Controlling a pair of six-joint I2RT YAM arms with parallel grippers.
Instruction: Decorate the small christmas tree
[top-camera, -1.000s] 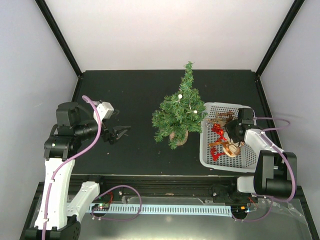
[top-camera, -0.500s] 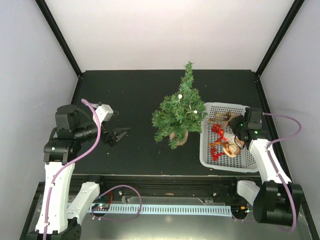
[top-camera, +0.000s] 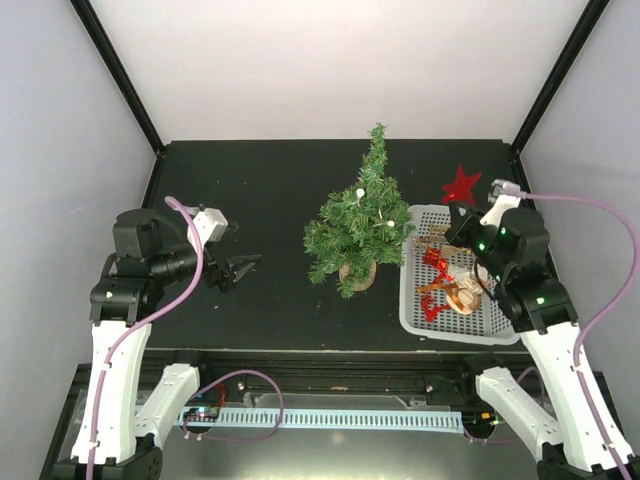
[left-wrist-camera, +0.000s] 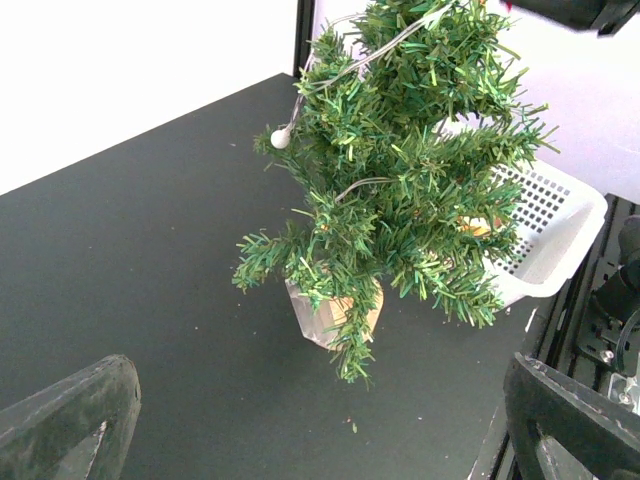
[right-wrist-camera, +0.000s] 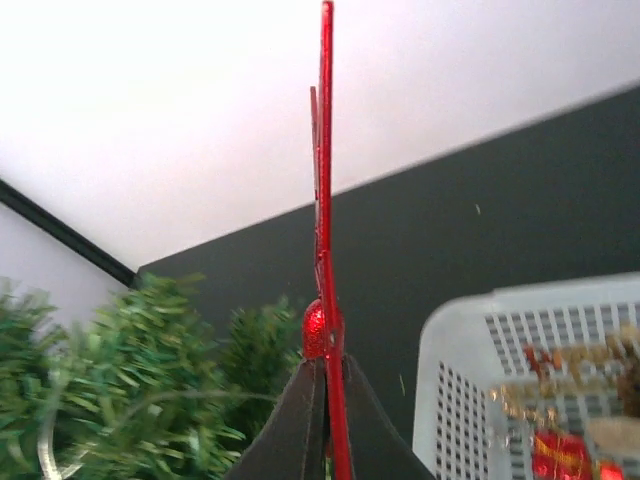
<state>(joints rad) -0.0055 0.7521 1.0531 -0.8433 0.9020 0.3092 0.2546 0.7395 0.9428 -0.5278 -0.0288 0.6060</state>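
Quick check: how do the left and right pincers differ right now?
The left pincer stands wide open and empty; the right pincer is shut on a thin red star. The left pincer is over the black table, left of the small christmas tree; the right pincer is right of the tree, above the white basket's far end. Shared: both wrist cameras have the tree in view.

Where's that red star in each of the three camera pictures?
Top external: red star at upper right, right of the small christmas tree.
Left wrist: not in it.
Right wrist: centre, seen edge-on, pinched by the right gripper.
Shared landmark: the tree, in all three.
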